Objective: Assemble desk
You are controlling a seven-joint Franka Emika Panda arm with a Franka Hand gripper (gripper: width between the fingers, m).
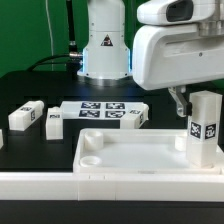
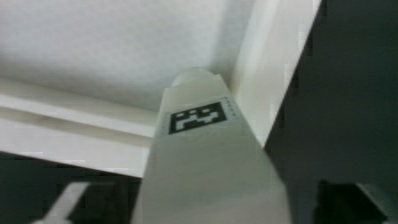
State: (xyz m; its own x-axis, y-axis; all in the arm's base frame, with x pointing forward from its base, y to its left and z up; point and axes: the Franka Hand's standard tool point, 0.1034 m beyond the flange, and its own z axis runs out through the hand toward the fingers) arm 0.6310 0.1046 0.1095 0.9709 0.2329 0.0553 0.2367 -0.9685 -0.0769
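The leg stands upright directly under the pincer. Its foot is at the corner of the slab nearest the pincer. I judge it is set upright like this so that its end can seat in the slab's corner socket. The slab lies rim-up on the tabletop, which turns its underside toward the pincer so that legs can go in from above.

One finger hangs just beside the leg's upper end, on the exterior view's left. The other finger is hidden behind the leg. The pincer straddles the leg, but its pads still stand off it.

In the wrist view the leg runs straight away from the pincer to the slab, which fits that alignment. The blur hides the joint itself, and the exterior view does not show it clearly either, so I cannot tell whether the leg is seated.

Two loose legs lie well apart from the pincer, to the left of the marker board. They look parked there for later steps. A fourth leg is partly cut off at the exterior view's left edge. The pincer's far side is cut off by the frame edge.
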